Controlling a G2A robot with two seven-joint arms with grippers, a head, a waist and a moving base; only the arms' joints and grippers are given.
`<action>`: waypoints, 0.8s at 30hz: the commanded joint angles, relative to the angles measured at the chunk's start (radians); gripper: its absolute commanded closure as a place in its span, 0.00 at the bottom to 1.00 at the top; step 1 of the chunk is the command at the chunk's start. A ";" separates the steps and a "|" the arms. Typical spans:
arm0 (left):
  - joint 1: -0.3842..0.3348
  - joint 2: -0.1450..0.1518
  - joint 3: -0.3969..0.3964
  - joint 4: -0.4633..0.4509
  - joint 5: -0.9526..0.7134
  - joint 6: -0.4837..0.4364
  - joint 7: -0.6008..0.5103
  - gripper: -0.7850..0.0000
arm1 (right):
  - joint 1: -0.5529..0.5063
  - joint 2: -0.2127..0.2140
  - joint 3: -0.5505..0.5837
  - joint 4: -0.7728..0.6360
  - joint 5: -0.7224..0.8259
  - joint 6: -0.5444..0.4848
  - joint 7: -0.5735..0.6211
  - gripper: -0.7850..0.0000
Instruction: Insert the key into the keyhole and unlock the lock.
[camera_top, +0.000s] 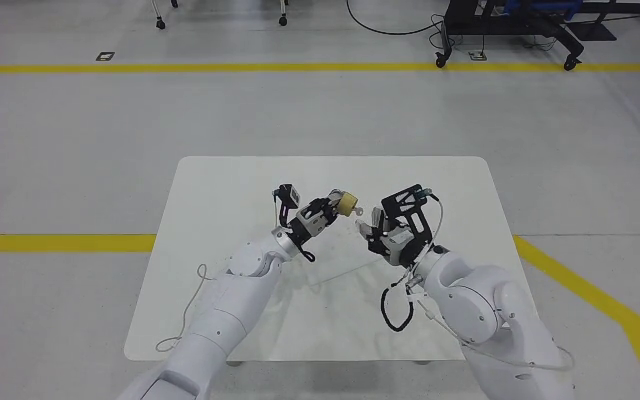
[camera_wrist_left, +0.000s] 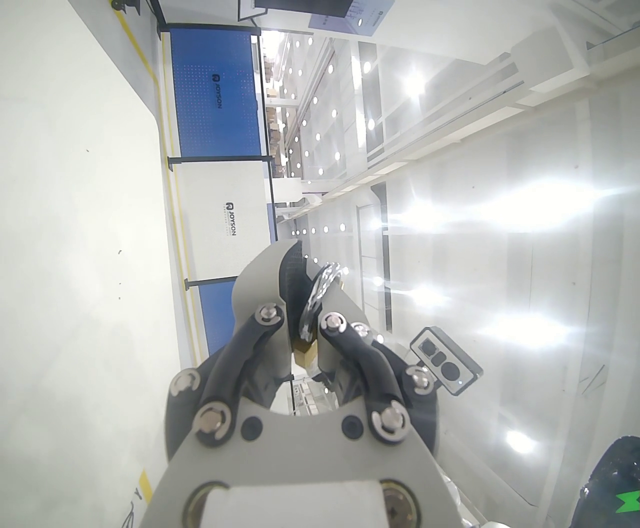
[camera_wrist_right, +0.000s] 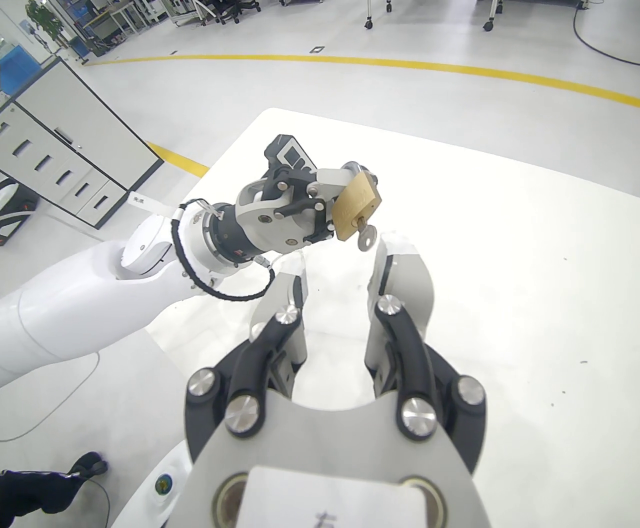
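The white table (camera_top: 230, 215) has a smooth, matt top and rounded corners. Above its middle, on the left side, the left gripper (camera_top: 330, 209) is held in the air and points toward the other arm. Its jaws are clamped on the lock (camera_wrist_right: 356, 202). This is a padlock with a flat, rectangular brass body, dull gold in colour, and with a curved shackle (camera_wrist_left: 321, 292) of shiny steel. In the left wrist view the shackle lies between the grey fingers (camera_wrist_left: 260, 290), against a black ribbed pad.

The key (camera_wrist_right: 366, 239) is of silver metal and has a round, flat head. Its blade is inside the keyhole in the bottom face of the lock, and the head sticks out toward the right arm.

To the right, the right gripper (camera_wrist_right: 345, 265) is also above the table. Its jaws are apart and hold nothing. Its grey fingertips (camera_wrist_right: 397, 260) are near the key head but do not grip it.
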 joint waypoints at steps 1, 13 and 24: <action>-0.003 -0.002 0.002 0.004 -0.001 -0.007 -0.005 1.00 | -0.013 0.002 0.019 0.000 0.017 -0.012 0.003 1.00; -0.018 -0.013 0.011 0.025 -0.001 -0.030 -0.021 1.00 | -0.010 0.004 0.041 0.049 0.084 -0.046 -0.012 1.00; -0.019 -0.015 0.007 0.033 0.012 -0.049 -0.024 1.00 | 0.049 0.000 -0.001 0.104 0.063 -0.031 -0.012 1.00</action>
